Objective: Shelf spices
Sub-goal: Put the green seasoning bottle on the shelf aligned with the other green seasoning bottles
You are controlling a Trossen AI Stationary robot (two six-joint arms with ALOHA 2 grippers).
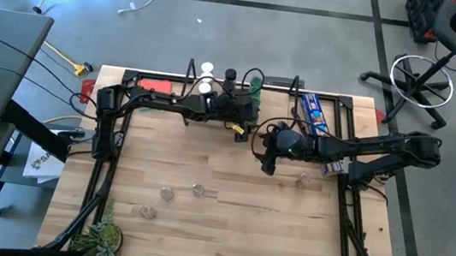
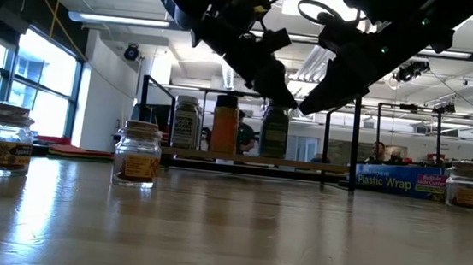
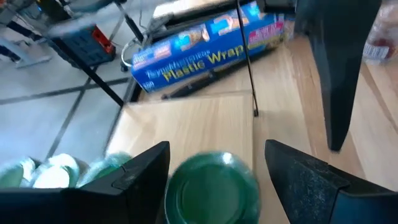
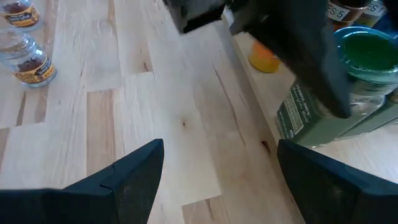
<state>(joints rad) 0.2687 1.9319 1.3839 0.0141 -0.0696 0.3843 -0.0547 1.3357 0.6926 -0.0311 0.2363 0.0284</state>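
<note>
Two dark jointed arms with looping black cables; the left gripper [image 1: 251,113] and right gripper [image 1: 268,165] have matte black wedge-shaped fingers

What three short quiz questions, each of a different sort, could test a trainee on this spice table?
1. True or false: the left pincer has its fingers on either side of a green-lidded jar on the shelf.
2. Which item lies beside the shelf? A) blue plastic wrap box B) a bowl C) a book
3. Fill in: the right pincer is ____ and holds nothing.

Key: 1 true; 2 A; 3 open
</note>
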